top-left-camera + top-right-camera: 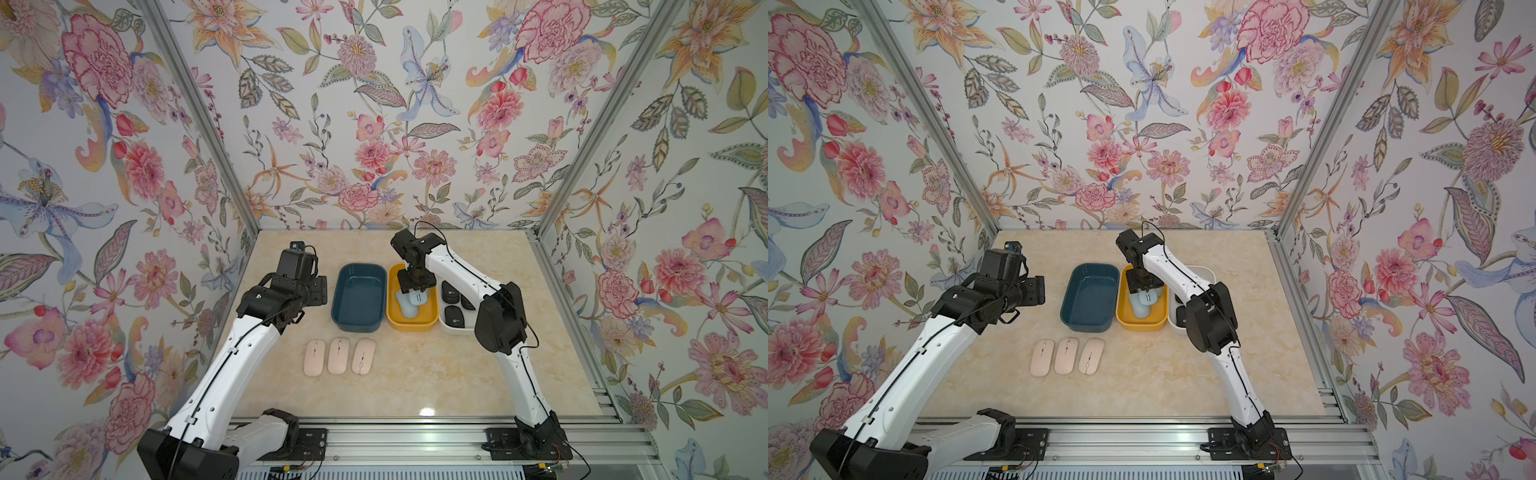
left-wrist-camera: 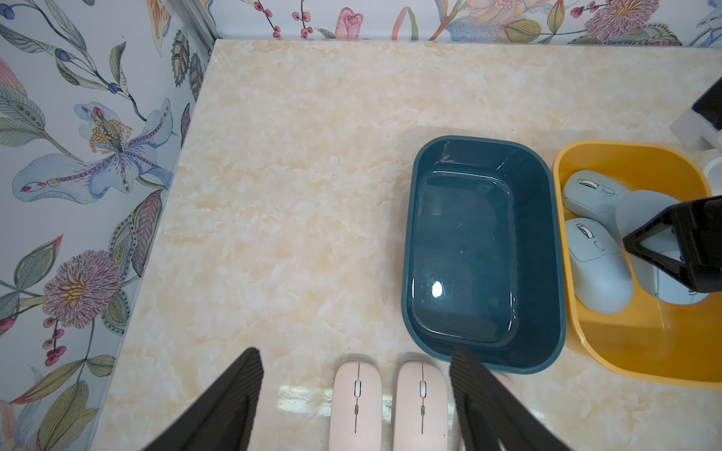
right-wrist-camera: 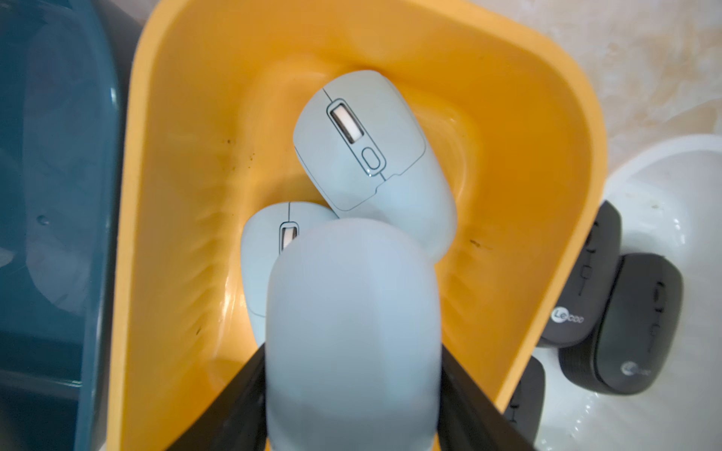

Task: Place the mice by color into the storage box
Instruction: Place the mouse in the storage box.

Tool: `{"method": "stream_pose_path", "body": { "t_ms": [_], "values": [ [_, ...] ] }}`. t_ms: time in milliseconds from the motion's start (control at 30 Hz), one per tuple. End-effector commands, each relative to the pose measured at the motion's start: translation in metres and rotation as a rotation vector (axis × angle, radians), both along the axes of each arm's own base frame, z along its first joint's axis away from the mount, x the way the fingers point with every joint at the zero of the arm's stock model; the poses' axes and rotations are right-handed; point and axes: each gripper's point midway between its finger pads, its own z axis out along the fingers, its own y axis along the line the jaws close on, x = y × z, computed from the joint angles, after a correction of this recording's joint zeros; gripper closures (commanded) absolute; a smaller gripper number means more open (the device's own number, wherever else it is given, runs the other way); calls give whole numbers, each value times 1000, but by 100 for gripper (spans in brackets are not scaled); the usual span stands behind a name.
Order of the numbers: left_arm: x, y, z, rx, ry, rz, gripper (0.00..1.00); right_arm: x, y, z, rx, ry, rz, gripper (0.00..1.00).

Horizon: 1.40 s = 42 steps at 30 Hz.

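Yellow plastic walls surround the right pincer (image 3: 353, 359), which reaches down into the yellow bin (image 3: 187, 156), the middle of three bins standing side by side on the marble-patterned tabletop (image 1: 415, 374). Its black fingers press against both sides of a light blue mouse (image 3: 351, 281), gripping it over two more light blue mice (image 3: 367, 148) that lie close together inside the bin. Whether the gripped mouse rests on them I cannot tell.

Just beside it, on the right arm's side, the white bin (image 1: 446, 330) holds three black mice (image 3: 633, 324). On the other side stands the dark blue bin (image 1: 359, 299), with nothing in it.

Three pink mice (image 1: 338, 355) lie in a neat row on the tabletop, just in front of the dark blue bin. The left pincer (image 2: 355, 353) hovers above them, its fingers apart and gripping nothing.
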Motion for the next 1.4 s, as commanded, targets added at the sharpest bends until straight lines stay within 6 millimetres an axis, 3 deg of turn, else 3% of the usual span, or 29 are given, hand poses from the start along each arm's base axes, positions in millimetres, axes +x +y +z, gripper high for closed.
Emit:
{"method": "stream_pose_path", "body": {
  "t_ms": [0, 500, 733, 900, 1133, 1367],
  "values": [
    [-3, 7, -5, 11, 25, 20, 21, 15, -9, -1, 2, -14, -15, 36],
    [-6, 7, -10, 3, 34, 29, 21, 18, -18, -26, -41, 18, -11, 34],
    [-11, 9, -12, -3, 31, 31, 21, 18, -20, -21, -47, 14, -8, 28],
    [-13, 8, -12, -9, 31, 21, 21, 21, -22, -4, -43, -12, -14, 23],
    [-21, 4, -18, 6, 65, -32, 20, 22, -20, 48, 18, -93, -34, 22],
    [-41, -3, -50, 10, 229, -102, 17, 11, -17, 90, 75, -148, -50, 22]
  ]
}}
